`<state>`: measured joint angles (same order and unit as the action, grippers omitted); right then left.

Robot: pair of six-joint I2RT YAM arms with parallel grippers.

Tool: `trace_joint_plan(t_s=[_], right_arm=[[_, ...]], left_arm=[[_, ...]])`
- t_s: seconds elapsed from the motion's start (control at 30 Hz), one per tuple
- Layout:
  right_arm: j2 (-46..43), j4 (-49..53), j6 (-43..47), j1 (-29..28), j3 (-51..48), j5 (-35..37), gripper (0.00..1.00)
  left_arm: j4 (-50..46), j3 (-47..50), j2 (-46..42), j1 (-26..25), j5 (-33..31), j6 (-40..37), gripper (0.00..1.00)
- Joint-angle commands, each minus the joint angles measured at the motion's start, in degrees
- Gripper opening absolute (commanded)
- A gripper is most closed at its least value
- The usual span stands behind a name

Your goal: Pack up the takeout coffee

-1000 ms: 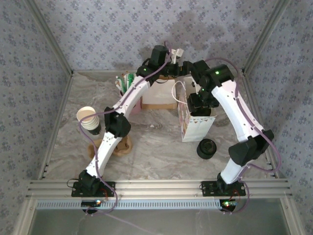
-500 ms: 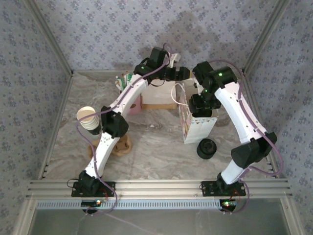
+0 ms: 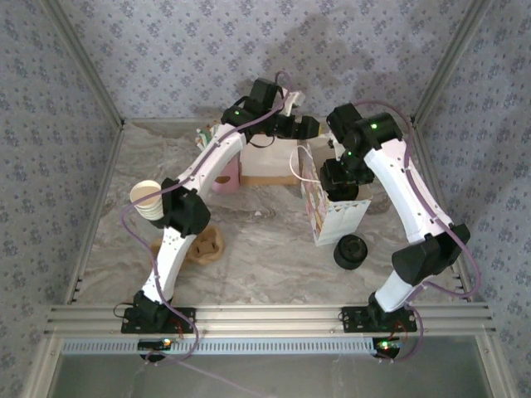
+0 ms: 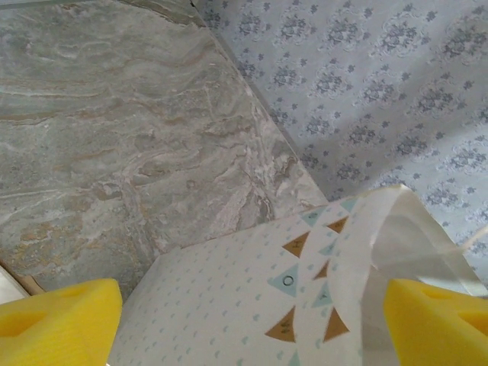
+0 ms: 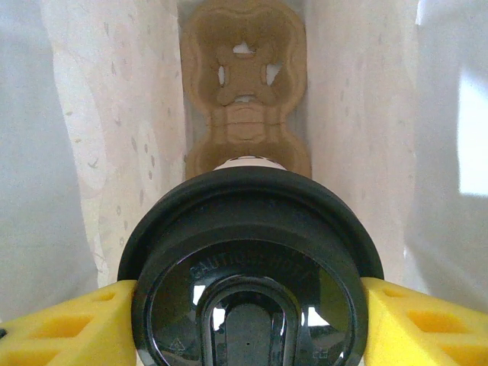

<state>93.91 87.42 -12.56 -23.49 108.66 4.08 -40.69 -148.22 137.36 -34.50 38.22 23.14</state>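
The takeout coffee (image 5: pixel 248 252), a cup under a round black lid, hangs inside the white patterned paper bag (image 3: pixel 336 217). My right gripper (image 5: pixel 248 313) is shut on it, a yellow finger on each side of the lid. Below the cup, a brown cardboard cup carrier (image 5: pixel 244 53) lies at the bottom of the bag. In the top view my right gripper (image 3: pixel 344 178) reaches down into the bag's mouth. My left gripper (image 3: pixel 311 126) hovers at the bag's far top edge. It (image 4: pixel 252 320) is open, fingers wide apart over the bag's outer wall (image 4: pixel 229 297).
A stack of lidless cream cups (image 3: pixel 148 199) stands at the left. A pile of black lids (image 3: pixel 351 251) sits just in front of the bag. Another cardboard carrier (image 3: pixel 203 246) lies under the left arm. A brown box (image 3: pixel 265 162) and pink item (image 3: pixel 222 178) are behind.
The left arm's elbow has swung left and its gripper has narrowed a little beside the bag's top. The right arm holds the cup in the bag, almost still.
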Motion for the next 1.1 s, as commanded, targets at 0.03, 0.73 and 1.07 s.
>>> trace_joint_plan(t_s=[0.03, 0.73, 1.07], right_arm=[[-0.12, 0.56, 0.43, -0.09, 0.67, -0.15, 0.67], [0.38, -0.16, 0.25, -0.46, -0.42, -0.20, 0.67], [0.44, -0.66, 0.25, -0.32, -2.48, 0.30, 0.67]], left_arm=[[-4.89, -6.41, 0.45, 0.25, 2.91, -4.04, 0.85], [-10.59, -8.50, 3.34, -1.46, -1.55, -9.93, 0.69], [-11.96, -9.10, 3.65, -1.74, -4.64, -10.65, 0.68]])
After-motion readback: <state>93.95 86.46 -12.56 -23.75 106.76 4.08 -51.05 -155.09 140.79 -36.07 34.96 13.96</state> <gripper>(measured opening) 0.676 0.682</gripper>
